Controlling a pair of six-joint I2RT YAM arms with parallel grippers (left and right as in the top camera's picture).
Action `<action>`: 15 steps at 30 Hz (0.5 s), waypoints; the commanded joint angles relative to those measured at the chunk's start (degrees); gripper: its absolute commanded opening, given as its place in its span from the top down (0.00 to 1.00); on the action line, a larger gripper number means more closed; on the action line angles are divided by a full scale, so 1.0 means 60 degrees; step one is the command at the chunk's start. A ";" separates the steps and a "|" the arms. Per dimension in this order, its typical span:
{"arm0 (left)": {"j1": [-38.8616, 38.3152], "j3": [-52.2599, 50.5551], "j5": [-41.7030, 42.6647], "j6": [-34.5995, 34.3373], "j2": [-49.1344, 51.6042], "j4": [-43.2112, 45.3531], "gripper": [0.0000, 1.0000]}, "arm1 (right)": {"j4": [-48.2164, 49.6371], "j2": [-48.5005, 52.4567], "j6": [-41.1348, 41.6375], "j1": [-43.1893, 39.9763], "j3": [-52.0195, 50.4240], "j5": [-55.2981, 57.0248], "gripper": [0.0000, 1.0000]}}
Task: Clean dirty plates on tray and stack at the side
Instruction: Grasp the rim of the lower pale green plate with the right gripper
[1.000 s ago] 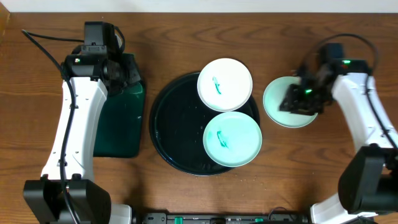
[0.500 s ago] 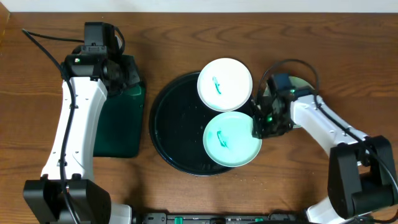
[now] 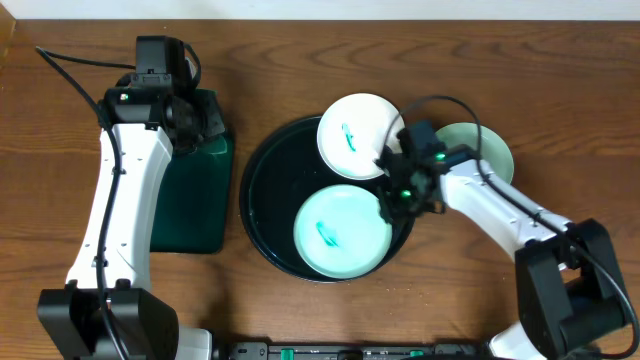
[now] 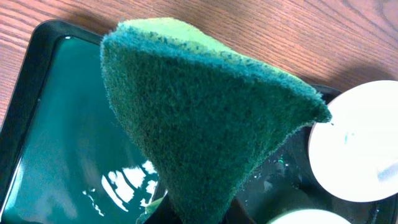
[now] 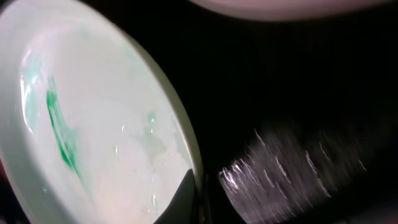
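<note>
The black tray (image 3: 270,190) holds a white plate (image 3: 360,135) at its far side and a mint plate (image 3: 342,230) at its near side, each with a teal smear. A third pale plate (image 3: 490,150) lies on the table to the right, partly under my right arm. My right gripper (image 3: 392,203) is shut on the mint plate's right rim; the wrist view shows the rim between my fingers (image 5: 198,196) and the smeared plate (image 5: 93,124). My left gripper (image 3: 195,118) is shut on a green sponge (image 4: 205,112).
A dark green rectangular tray (image 3: 190,200) with wet glare lies left of the black tray, under the sponge (image 4: 50,155). The right arm's cable arcs over the white plate's right edge. Bare wood surrounds the trays.
My right gripper left the plate at the right, crossed to the mint plate's right rim and took hold; that plate has since slid left on the tray. The left arm has not moved.
</note>
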 commanded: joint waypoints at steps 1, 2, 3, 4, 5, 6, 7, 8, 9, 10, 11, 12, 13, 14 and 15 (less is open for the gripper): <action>0.0018 -0.0069 -0.0113 0.0004 0.0004 -0.0029 0.93 | 0.1045 0.0036 0.2900 0.0732 0.0390 0.0605 0.99; 0.0015 -0.0076 -0.0113 -0.0022 0.0004 -0.0029 0.93 | 0.1235 0.0066 0.3180 0.0841 0.0390 0.0805 0.99; 0.0011 -0.0084 -0.0113 -0.0022 0.0004 -0.0029 0.93 | 0.1508 0.0142 0.3501 0.1031 0.0390 0.1129 0.99; 0.0011 -0.0084 -0.0113 -0.0022 0.0004 -0.0029 0.93 | 0.1727 0.0251 0.3778 0.1231 0.0390 0.1464 0.99; 0.0015 -0.0084 -0.0113 -0.0022 0.0004 -0.0029 0.93 | 0.1891 0.0393 0.4095 0.1464 0.0390 0.1785 0.99; 0.0011 -0.0095 -0.0113 -0.0022 0.0004 -0.0033 0.93 | 0.2120 0.0699 0.4339 0.1767 0.0390 0.1847 0.99; 0.0011 -0.0098 -0.0113 -0.0025 0.0004 -0.0033 0.93 | 0.2186 0.0878 0.4408 0.1887 0.0393 0.1883 0.99; 0.0011 -0.0113 -0.0113 -0.0025 0.0004 -0.0029 0.93 | 0.2160 0.1071 0.4470 0.1971 0.0426 0.1876 0.99; 0.0011 -0.0131 -0.0113 -0.0029 0.0004 -0.0025 0.93 | 0.2029 0.1169 0.4470 0.1971 0.0517 0.1865 0.99; 0.0011 -0.0149 -0.0113 -0.0029 0.0004 -0.0025 0.93 | 0.1909 0.1173 0.4466 0.1967 0.0605 0.1869 0.99; 0.0011 -0.0164 -0.0113 -0.0025 0.0004 -0.0025 0.93 | 0.1880 0.1173 0.4466 0.1967 0.0630 0.1872 0.99; 0.0011 -0.0200 -0.0113 -0.0029 0.0004 -0.0025 0.93 | 0.1861 0.1173 0.4459 0.1971 0.0674 0.1883 0.96; 0.0011 -0.0219 -0.0113 -0.0029 0.0004 -0.0029 0.93 | 0.1854 0.1173 0.4459 0.1971 0.0688 0.1887 0.91; -0.0004 -0.0237 -0.0113 -0.0033 0.0025 -0.0029 0.94 | 0.1854 0.1191 0.4459 0.1960 0.0688 0.1905 0.84; -0.0036 -0.0244 -0.0113 -0.0033 0.0047 -0.0029 0.93 | 0.1851 0.1198 0.4459 0.1945 0.0685 0.2055 0.78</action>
